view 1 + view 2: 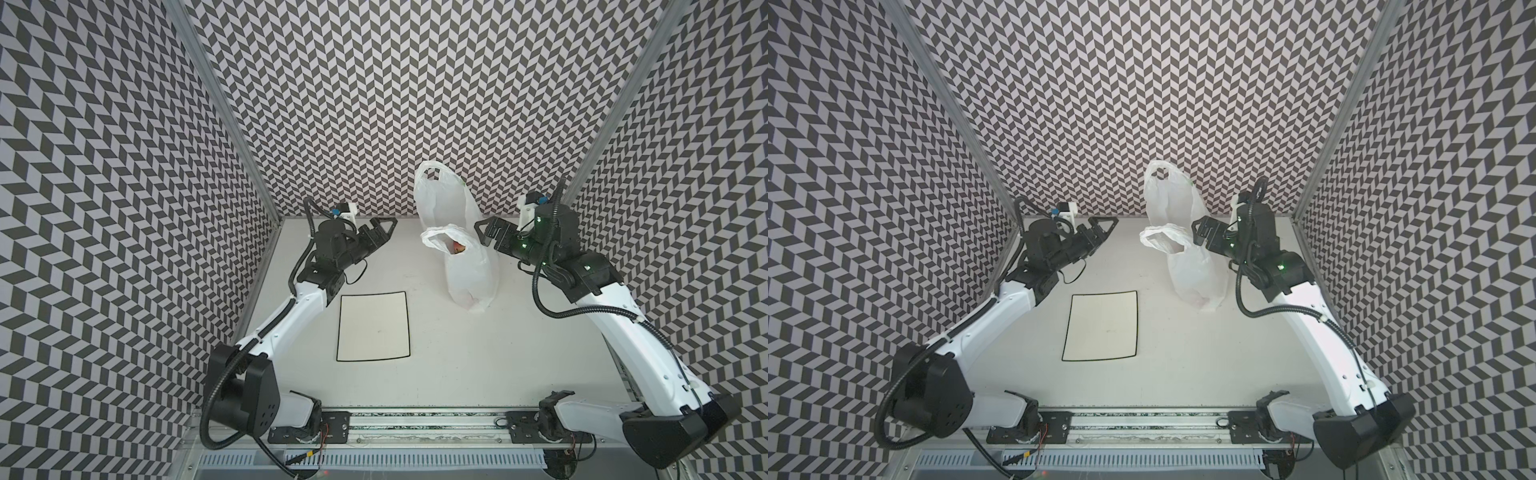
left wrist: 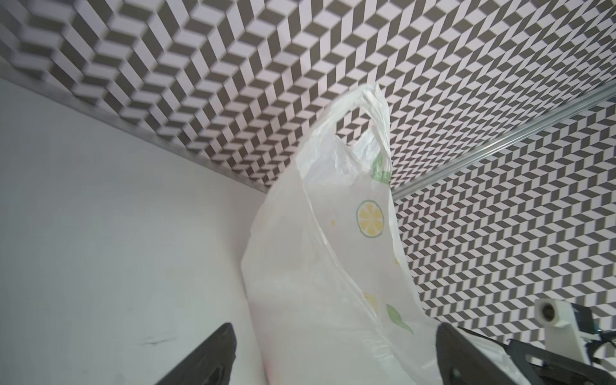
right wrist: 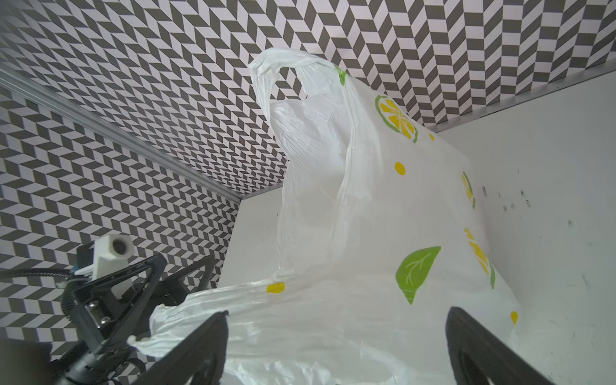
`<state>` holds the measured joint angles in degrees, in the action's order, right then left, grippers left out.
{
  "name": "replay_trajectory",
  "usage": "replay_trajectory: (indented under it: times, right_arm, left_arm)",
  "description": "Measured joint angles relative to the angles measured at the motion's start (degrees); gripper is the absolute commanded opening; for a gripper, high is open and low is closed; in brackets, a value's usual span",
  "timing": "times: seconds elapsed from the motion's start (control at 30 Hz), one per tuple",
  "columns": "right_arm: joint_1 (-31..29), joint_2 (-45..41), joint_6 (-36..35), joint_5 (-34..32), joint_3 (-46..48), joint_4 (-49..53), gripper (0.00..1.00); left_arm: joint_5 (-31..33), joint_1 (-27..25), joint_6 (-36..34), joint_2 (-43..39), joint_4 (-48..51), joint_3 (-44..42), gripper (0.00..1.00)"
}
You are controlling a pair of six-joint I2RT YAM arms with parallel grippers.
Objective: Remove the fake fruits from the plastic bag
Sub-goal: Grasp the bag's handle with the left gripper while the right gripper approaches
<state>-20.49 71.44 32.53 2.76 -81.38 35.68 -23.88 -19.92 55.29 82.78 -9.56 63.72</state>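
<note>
The plastic bag (image 1: 471,274) stands upright at the back of the table in both top views, white with lemon slices and green leaves. One handle loop (image 1: 434,180) rises against the back wall. The other (image 1: 442,239) droops over the open mouth. Inside the mouth shows one reddish-orange fake fruit (image 1: 457,248), and the rest are hidden by the plastic. My left gripper (image 1: 384,228) hovers open left of the bag, apart from it. My right gripper (image 1: 481,235) is open, close against the bag's right side. Both wrist views have the bag (image 2: 333,266) (image 3: 366,216) ahead of wide-apart fingers (image 2: 213,356) (image 3: 200,350).
A square white plate (image 1: 372,326) with a black rim lies flat in front of the left gripper, to the bag's front left. Patterned walls close in the back and both sides. A metal rail (image 1: 415,419) with the arm bases runs along the front edge.
</note>
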Motion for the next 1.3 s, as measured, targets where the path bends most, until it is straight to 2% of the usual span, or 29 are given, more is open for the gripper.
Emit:
replay_trajectory:
  times: [0.2, 0.4, 0.47, 0.57, 0.73, 0.87, 1.07, 1.3]
  right_arm:
    - [0.00, -1.92, -0.61, -2.14, 1.57, 0.15, 1.00]
    - [0.00, -4.15, -1.29, -3.30, 2.84, 0.28, 0.99]
    - [0.00, -4.57, -1.55, -3.43, 3.04, 0.33, 0.99]
    - [0.00, -4.81, -1.88, -3.41, 3.26, 0.33, 0.99]
    - [0.00, -5.38, -2.32, -2.95, 4.24, 0.31, 0.99]
    - [0.00, -6.16, -2.47, -2.03, 5.05, 0.33, 0.99]
    - [0.00, -7.58, -1.81, -1.77, 5.25, 1.09, 0.99]
    - [0.04, -7.96, -0.35, -3.52, 5.42, 3.17, 0.99]
  left_arm:
    - [-1.40, -4.79, 4.07, 11.96, 5.88, 11.96, 0.94]
    - [-0.68, -5.44, 5.05, 21.73, 12.26, 23.39, 0.91]
    - [-0.13, -5.49, 5.05, 24.48, 14.53, 26.71, 0.85]
    - [0.42, -5.57, 5.31, 27.10, 16.33, 29.00, 0.64]
    - [0.63, -6.51, 4.92, 28.00, 17.99, 29.09, 0.30]
    - [0.59, -7.48, 4.94, 26.62, 16.09, 27.45, 0.11]
    - [0.87, -9.38, 5.57, 20.85, 12.79, 20.09, 0.08]
    - [4.09, -15.87, 7.45, 10.47, 6.78, 8.76, 0.05]
